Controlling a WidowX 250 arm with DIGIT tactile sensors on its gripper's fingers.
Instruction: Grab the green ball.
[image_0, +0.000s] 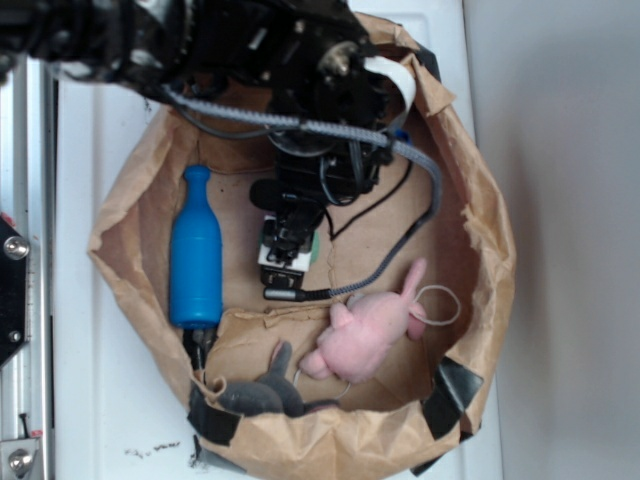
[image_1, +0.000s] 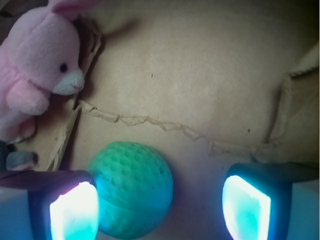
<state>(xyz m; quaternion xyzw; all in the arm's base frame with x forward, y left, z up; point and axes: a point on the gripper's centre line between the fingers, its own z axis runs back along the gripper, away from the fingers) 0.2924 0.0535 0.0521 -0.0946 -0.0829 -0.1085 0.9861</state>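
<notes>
You get pretty even, bright light in the exterior view, and the white table (image_0: 110, 400) is close to blown out on the left. The arm throws a dark patch over the far part of the paper bag (image_0: 470, 200), so you lose detail in all that black hardware. It's a bit soft and low-res overall.

The wrist view is dimmer and warmer. Your two finger pads (image_1: 74, 212) glow cyan-white and clip hard, with a purple fringe on the edges. The green ball (image_1: 132, 187) sits near the lens and looks slightly soft, with a shadow under its right side. The pink bunny (image_1: 40, 60) at far left is reasonably sharp.
</notes>
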